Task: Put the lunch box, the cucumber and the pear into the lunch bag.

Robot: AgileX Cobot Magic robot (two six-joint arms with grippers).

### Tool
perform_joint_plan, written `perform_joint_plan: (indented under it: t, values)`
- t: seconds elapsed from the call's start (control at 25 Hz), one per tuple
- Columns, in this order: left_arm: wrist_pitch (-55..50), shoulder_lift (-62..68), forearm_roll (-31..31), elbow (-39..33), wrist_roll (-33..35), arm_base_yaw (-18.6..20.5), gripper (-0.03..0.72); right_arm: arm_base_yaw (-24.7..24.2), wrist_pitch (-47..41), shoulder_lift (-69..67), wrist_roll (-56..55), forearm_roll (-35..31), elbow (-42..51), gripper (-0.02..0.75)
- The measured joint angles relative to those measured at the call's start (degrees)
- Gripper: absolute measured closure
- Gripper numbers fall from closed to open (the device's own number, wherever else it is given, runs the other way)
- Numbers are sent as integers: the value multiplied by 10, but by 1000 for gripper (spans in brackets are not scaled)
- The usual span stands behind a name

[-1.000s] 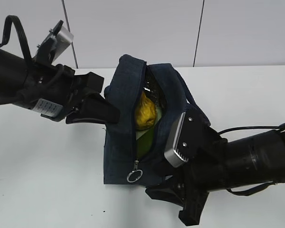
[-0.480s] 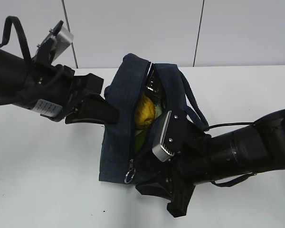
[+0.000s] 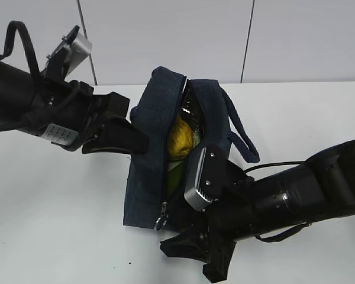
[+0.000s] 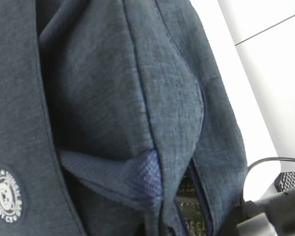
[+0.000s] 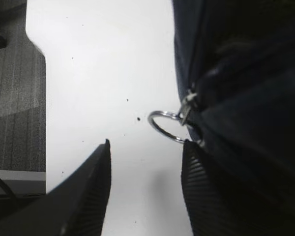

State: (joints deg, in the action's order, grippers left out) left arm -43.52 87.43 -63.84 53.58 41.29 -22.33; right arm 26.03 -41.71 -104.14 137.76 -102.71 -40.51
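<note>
The navy lunch bag (image 3: 147,171) lies on the white table with its top zipper open. The yellow pear (image 3: 180,139) sits inside it. A patch of green (image 3: 175,171) shows below the pear; I cannot tell whether it is the lunch box or the cucumber. My left gripper (image 3: 139,144) is shut on the bag's left side wall; its wrist view is filled with bag fabric (image 4: 113,98) and its fingers are hidden. My right gripper (image 5: 146,143) is open, low over the table in front of the bag (image 5: 246,98). The ring pull (image 5: 163,127) lies just beyond its right fingertip.
The bag's loop handle (image 3: 239,133) hangs over its right side, above my right arm (image 3: 296,195). The table's edge and dark floor (image 5: 14,98) show at the left of the right wrist view. A white wall rises behind the table.
My right arm has moved left and toward the bag's front end, bringing the open gripper up to the ring pull. The bag's front end shifted slightly left. The left arm has not moved.
</note>
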Motion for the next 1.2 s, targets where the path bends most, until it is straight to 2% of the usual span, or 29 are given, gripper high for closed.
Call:
perform_joint_plan:
  t: [1.2]
  values:
    - [-13,4,-4,0,6,0,704,1,32,-1,1,0,-2,359]
